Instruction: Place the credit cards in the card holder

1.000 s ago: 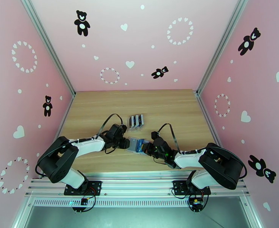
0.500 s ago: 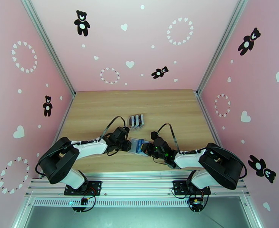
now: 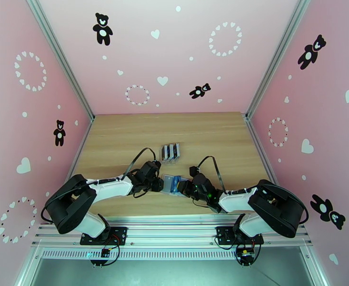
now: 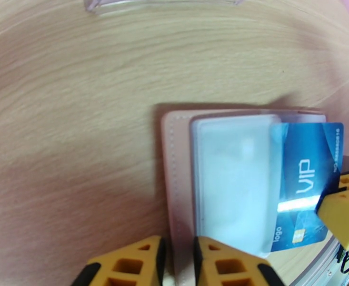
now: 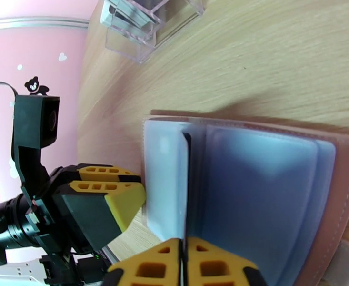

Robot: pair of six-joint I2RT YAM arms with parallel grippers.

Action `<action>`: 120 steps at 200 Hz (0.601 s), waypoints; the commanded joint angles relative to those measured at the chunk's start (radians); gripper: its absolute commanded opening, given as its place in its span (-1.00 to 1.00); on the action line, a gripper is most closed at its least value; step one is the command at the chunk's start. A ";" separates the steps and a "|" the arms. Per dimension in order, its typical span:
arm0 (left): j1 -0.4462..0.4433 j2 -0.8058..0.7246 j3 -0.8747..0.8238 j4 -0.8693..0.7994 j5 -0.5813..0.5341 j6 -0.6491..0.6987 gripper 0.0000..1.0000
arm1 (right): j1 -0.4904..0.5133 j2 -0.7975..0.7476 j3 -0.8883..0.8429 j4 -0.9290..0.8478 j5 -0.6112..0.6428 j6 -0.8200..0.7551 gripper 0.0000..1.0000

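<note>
The tan-pink card holder lies open on the table between both arms, clear sleeves up. In the left wrist view its cover edge runs between the yellow fingers of my left gripper, shut on it. A blue credit card marked VIP sits partly inside a sleeve, its right end sticking out. My right gripper is shut on that card, seen edge-on as a thin dark line over the card holder. From above, the left gripper and right gripper face each other across it.
A slotted stand holding several cards is just beyond the wallet; its clear base shows in the wrist views. Bare wooden table lies to both sides and behind. Pink walls enclose the table.
My left gripper stayed at the card holder's left edge. The right arm barely moved, still at the card.
</note>
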 commanded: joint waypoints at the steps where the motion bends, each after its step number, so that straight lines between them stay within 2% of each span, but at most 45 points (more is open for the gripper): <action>1: -0.014 -0.005 -0.036 -0.108 -0.016 -0.016 -0.46 | 0.012 0.004 -0.003 -0.027 0.005 -0.009 -0.61; 40: -0.015 -0.006 -0.037 -0.107 -0.016 -0.019 -0.46 | 0.013 -0.045 0.039 -0.182 0.020 -0.044 -0.41; 76: -0.015 -0.012 -0.039 -0.103 -0.007 -0.023 -0.45 | 0.012 -0.099 0.141 -0.448 0.053 -0.109 -0.31; 98: -0.014 -0.012 -0.038 -0.099 -0.003 -0.025 -0.45 | 0.014 -0.072 0.206 -0.572 0.058 -0.132 -0.29; 120: -0.014 -0.012 -0.038 -0.096 -0.001 -0.025 -0.45 | 0.014 -0.009 0.243 -0.594 0.040 -0.136 -0.28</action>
